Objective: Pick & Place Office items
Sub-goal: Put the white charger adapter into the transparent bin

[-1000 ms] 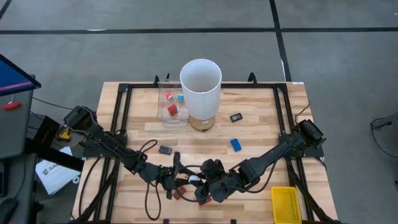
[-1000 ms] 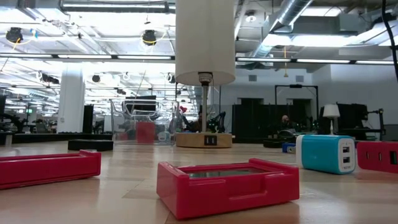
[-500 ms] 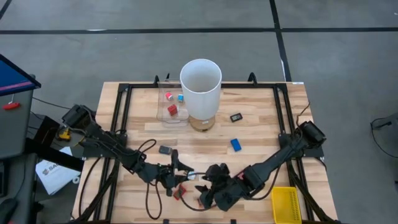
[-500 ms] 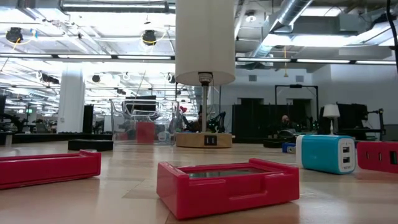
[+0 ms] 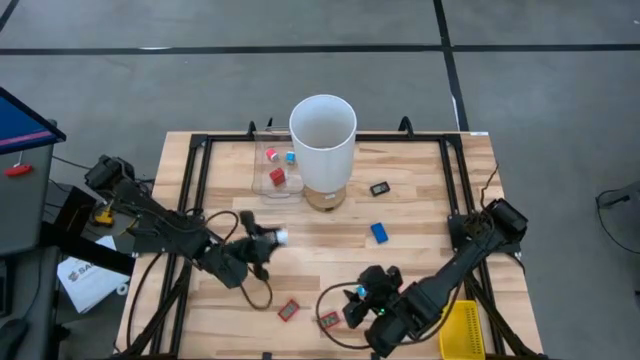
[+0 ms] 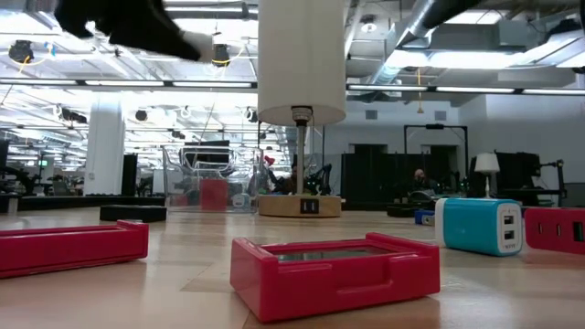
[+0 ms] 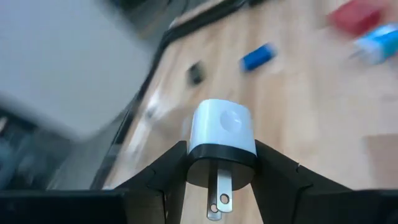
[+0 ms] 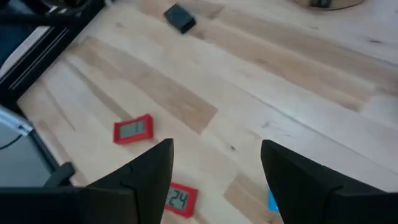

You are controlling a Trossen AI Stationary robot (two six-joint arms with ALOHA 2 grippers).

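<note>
My left gripper (image 5: 270, 240) is shut on a small white plug adapter (image 7: 222, 124) and hangs above the table's left middle; it also shows at the top of the low view (image 6: 128, 23). My right gripper (image 5: 360, 296) stands open over the near centre, with bare wood between its fingers (image 8: 217, 180). Two red flat pieces (image 5: 288, 310) (image 5: 328, 320) and a teal charger (image 6: 478, 226) lie on the wood near it. A blue piece (image 5: 379, 232) and a black piece (image 5: 379, 188) lie farther right. My left gripper pinches the adapter's dark base end (image 7: 194, 165) between its two fingers, one on each side. The fingers come about level from the table's left. The white body sticks out past the fingertips, the two prongs (image 7: 217, 196) point back toward the wrist, and the adapter is lifted clear.
A tall white cylinder (image 5: 323, 140) on a wooden base stands at the far centre, with a clear box (image 5: 275, 172) holding red and blue pieces on its left. A yellow mesh basket (image 5: 462, 330) sits at the near right corner. Another black piece (image 8: 180, 17) lies near the left gripper.
My left gripper has gone toward the far edge with the white adapter, turning as it went; it now shows at the top of the low view. My right gripper has drawn back toward the near right.
</note>
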